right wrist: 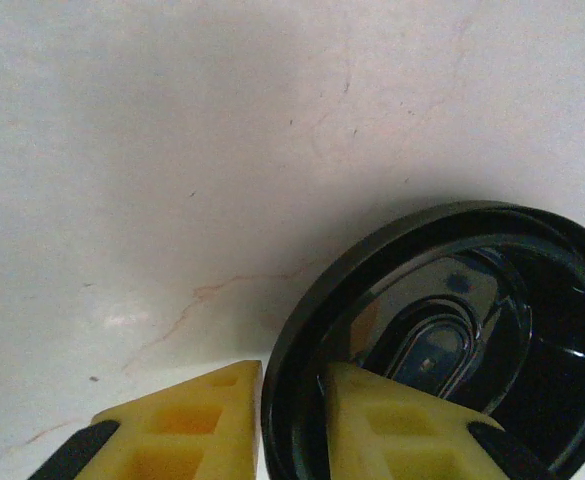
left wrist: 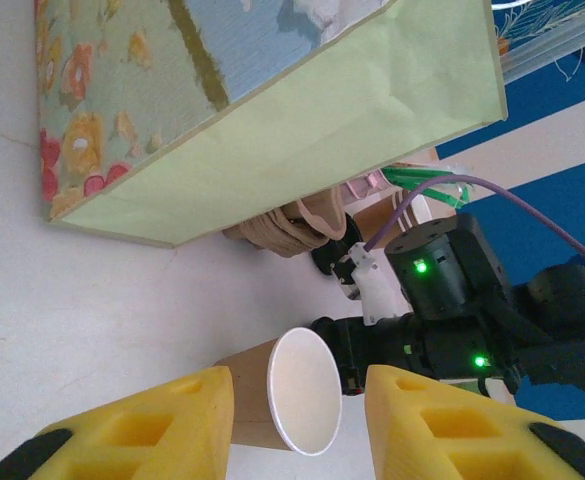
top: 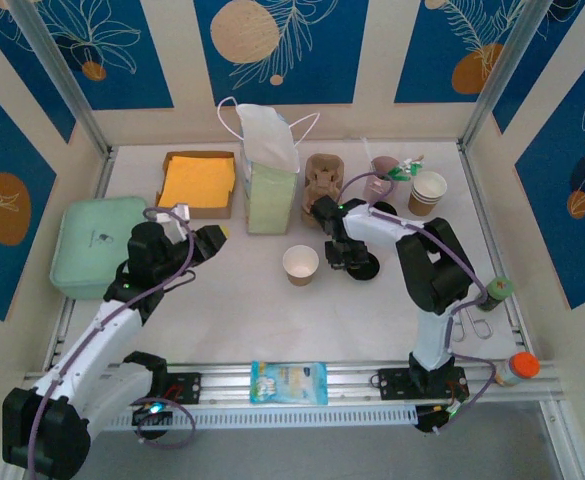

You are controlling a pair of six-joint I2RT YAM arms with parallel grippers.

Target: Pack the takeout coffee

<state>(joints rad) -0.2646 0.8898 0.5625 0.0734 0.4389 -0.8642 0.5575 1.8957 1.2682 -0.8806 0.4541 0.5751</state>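
A lidless brown paper cup (top: 300, 264) with a cream rim stands mid-table, also seen in the left wrist view (left wrist: 302, 405). A round black plastic lid (top: 364, 268) lies to its right. My right gripper (top: 347, 256) is part open around the black lid's rim (right wrist: 302, 350), one yellow finger outside (right wrist: 187, 425) and one inside the rim. My left gripper (top: 210, 240) is open and points at the cup from the left, a hand's width away. The cup appears beyond and between its fingers (left wrist: 142, 435). A takeout coffee with its lid on is out of view.
A tall green paper bag (top: 271, 185) stands open behind the cup, with a brown cup carrier (top: 322, 180) beside it. A pink utensil cup (top: 384, 175) and stacked paper cups (top: 428, 192) stand at back right. A green box (top: 97, 245) and an orange napkin tray (top: 199, 182) sit on the left.
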